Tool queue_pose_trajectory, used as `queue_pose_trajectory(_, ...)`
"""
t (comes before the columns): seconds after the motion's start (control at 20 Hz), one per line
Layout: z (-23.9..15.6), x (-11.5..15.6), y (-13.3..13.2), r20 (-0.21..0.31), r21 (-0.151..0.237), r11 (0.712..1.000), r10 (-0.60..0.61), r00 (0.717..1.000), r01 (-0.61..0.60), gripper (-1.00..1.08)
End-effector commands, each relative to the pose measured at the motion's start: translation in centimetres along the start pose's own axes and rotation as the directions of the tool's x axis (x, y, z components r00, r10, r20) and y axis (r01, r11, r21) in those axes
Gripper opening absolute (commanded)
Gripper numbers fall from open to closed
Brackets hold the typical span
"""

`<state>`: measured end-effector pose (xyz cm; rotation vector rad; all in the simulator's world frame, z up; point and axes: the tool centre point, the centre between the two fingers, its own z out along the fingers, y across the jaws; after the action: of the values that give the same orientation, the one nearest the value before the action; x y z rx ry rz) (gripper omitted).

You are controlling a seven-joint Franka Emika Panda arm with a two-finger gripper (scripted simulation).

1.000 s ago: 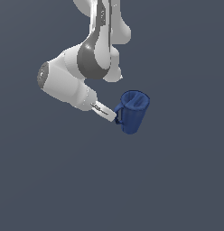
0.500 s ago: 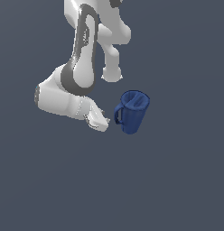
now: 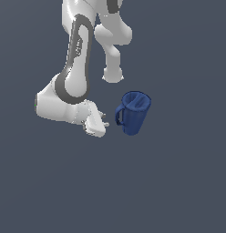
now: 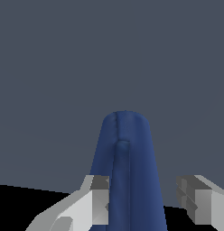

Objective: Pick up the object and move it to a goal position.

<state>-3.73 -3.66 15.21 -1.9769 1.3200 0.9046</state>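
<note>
The dark blue tapered mug (image 3: 135, 113) stands upright on the grey floor, its small handle (image 3: 119, 116) turned toward the exterior view's left. My gripper (image 3: 105, 121) is just left of the handle, level with it, and does not touch it. In the wrist view the mug (image 4: 132, 153) fills the space between my two fingers, its handle ridge facing me. The left finger (image 4: 100, 198) is close beside the mug and the right finger (image 4: 191, 198) stands clear of it. The jaws are open and hold nothing.
The white arm's links (image 3: 76, 77) rise above and to the exterior view's left of the mug. A white rounded arm segment (image 3: 113, 73) ends just behind the mug. The plain grey floor (image 3: 178, 182) surrounds everything.
The arm has folded down and toward the exterior view's left, and the gripper has drawn back slightly from the mug's handle. The mug has not moved.
</note>
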Motion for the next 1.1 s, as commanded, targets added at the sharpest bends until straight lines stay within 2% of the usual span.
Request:
queue_pose_trajectory(0.0, 0.1, 0.1, -0.1, 0.008, 0.004, 1.000, 0.009, 1.000, -0.009, 0.28)
queue_pose_trajectory(0.2, 0.1, 0.1, -0.1, 0.008, 0.004, 1.000, 0.009, 1.000, -0.009, 0.28)
queue_pose_trajectory(0.6, 2.4, -1.9, -1.2, 0.022, -0.032, 0.999, -0.042, 0.999, 0.042, 0.28)
queue_pose_trajectory(1.05, 4.0, -1.9, -1.1, 0.022, -0.033, 0.999, -0.043, 0.999, 0.043, 0.28)
